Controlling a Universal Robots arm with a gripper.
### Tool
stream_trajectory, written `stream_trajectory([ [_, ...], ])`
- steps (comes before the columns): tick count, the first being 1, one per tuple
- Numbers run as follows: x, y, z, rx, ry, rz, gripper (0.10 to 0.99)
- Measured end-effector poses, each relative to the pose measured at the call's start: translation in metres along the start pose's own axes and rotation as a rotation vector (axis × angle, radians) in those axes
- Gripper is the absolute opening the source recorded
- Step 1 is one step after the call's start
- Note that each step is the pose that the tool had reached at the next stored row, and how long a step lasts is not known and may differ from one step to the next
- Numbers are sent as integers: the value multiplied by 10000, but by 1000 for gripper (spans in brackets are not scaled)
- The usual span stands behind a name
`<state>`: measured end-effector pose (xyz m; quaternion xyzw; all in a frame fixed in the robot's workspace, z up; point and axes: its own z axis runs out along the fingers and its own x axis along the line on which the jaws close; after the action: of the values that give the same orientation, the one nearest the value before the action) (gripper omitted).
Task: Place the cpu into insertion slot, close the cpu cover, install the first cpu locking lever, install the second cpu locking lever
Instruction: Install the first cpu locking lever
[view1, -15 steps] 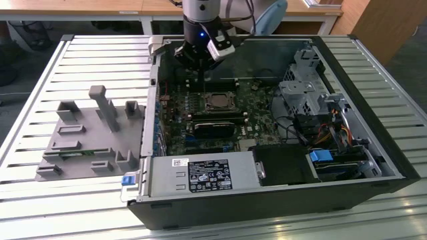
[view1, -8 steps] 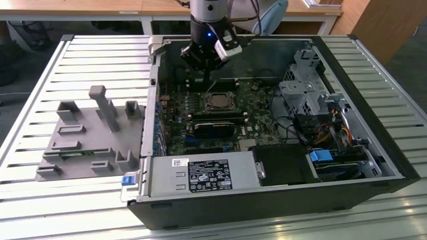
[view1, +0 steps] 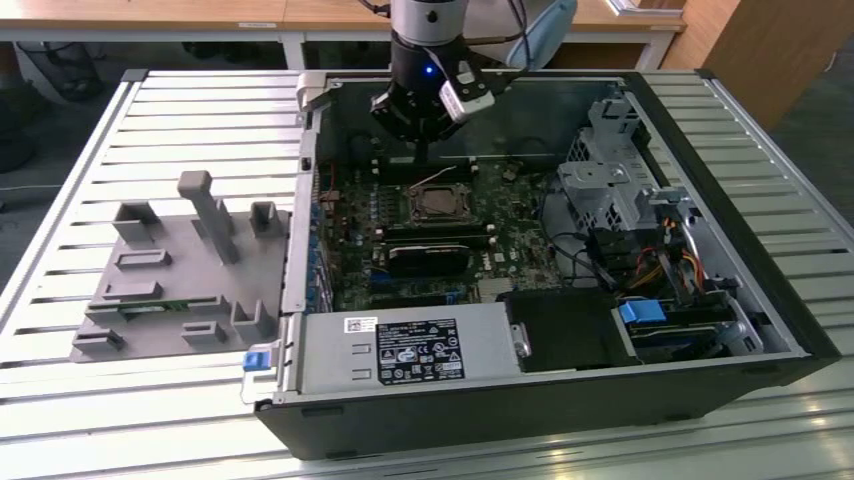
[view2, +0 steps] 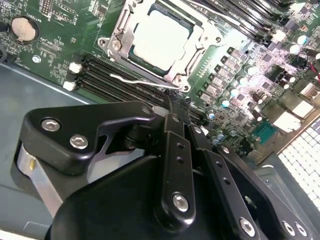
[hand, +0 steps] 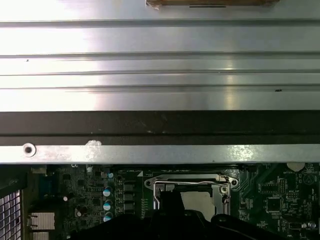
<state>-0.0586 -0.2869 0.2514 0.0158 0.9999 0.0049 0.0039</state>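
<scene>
- The cpu (view2: 162, 37) sits flat in its socket on the motherboard (view2: 50, 45), inside the open computer case (view1: 534, 400) on the slatted bench (view1: 160, 110).
- The cpu cover (view2: 119, 40) lies down over the chip, and its square window frames the metal top.
- In the second wrist view, a thin wire locking lever (view2: 132, 79) lies unlatched along the socket edge that faces the memory slots (view2: 105, 75).
- The pincer (view2: 172, 105) is narrow, with its fingers drawn together and nothing held. Its tip hangs just beside that lever. Whether it touches the wire cannot be told.
- Judged step: seating lever 1.
- Bear on the wire with the closed tip, not on the cover or the chip.
- Keep the push low and along the socket edge, so the wire slides under its retaining hook rather than springing up.
- Hold the tip clear of the memory slots, which run right beside the lever.
- Risk: a thin, springy wire can slip off a smooth fingertip, so a slow, steady press is advisable.
</scene>
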Motion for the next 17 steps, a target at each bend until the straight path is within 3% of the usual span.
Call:
stream_trajectory([
  [1, 0, 0, 2, -116, 2, -1, 106],
  [3, 0, -5, 6, -441, 12, 3, 106],
  [5, -1, -16, 15, -576, 16, 3, 106],
  [12, -25, -25, 76, -598, 15, 4, 106],
  [17, -100, -27, 122, -629, 16, 5, 106],
])
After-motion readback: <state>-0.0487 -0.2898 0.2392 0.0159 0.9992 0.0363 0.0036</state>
